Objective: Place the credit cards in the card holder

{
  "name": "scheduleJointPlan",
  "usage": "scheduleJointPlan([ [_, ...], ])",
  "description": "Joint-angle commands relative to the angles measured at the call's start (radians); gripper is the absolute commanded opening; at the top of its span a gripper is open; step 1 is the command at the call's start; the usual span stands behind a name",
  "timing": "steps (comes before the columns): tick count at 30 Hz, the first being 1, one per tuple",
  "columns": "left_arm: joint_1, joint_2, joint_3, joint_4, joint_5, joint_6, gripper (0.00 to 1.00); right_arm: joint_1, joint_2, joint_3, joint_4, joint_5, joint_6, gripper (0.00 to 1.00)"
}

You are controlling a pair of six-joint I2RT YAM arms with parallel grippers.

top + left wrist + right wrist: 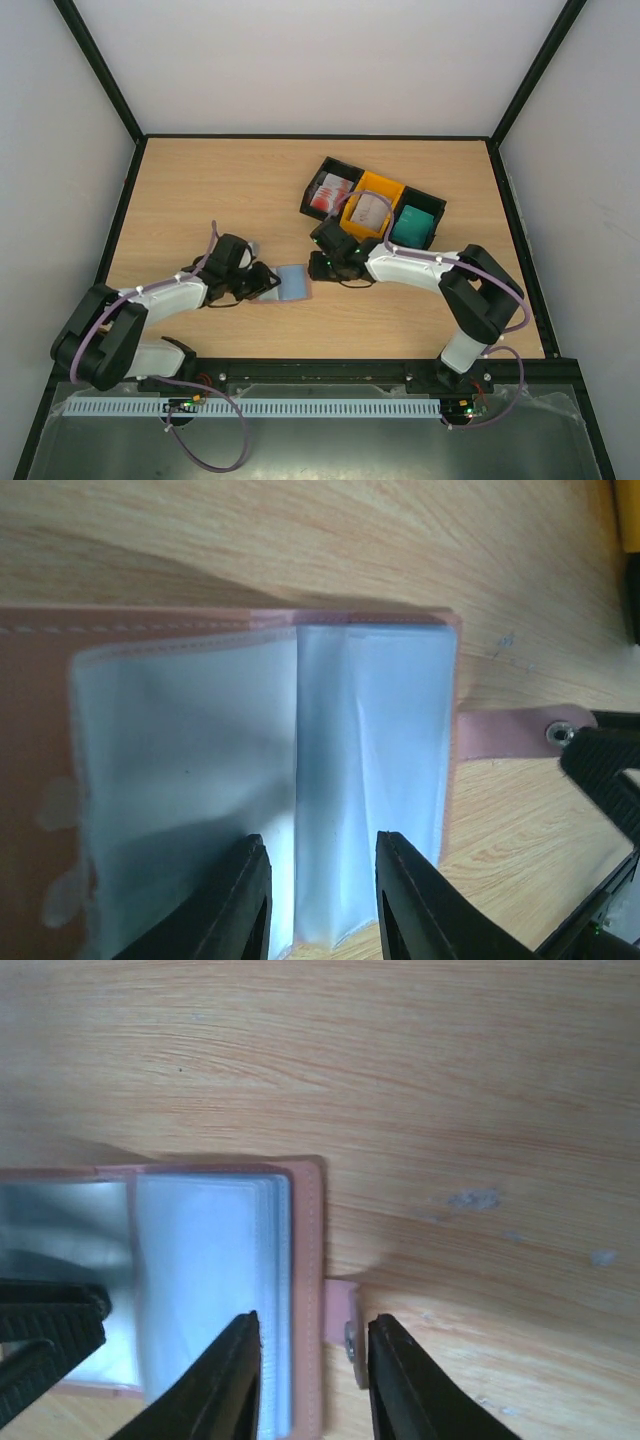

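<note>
With the card holder (292,282) lying spread open near the table's middle, the left gripper (322,848) narrowly parted over its pockets and the right gripper (313,1325) half open astride its 3 o'clock edge, neither gripping anything, the next move looks like closing the left gripper on the holder.

The holder (292,283) is lying open on the table (220,190) toward its near edge; trays (340,163) behind it, rightward, are holding cards (332,194).
</note>
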Motion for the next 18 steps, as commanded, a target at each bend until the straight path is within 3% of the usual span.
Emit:
scheduleJointPlan([
  [1,-0.016,0.022,0.027,0.007,0.017,0.024,0.3,0.007,-0.008,0.073,-0.144,0.147,-0.052,0.34],
  [9,-0.02,-0.008,0.039,-0.059,-0.022,0.034,0.29,0.063,-0.028,0.181,-0.27,0.306,-0.088,0.47],
  [18,-0.02,-0.101,0.061,-0.224,-0.119,0.025,0.31,0.185,0.104,0.273,-0.205,0.2,-0.067,0.48],
])
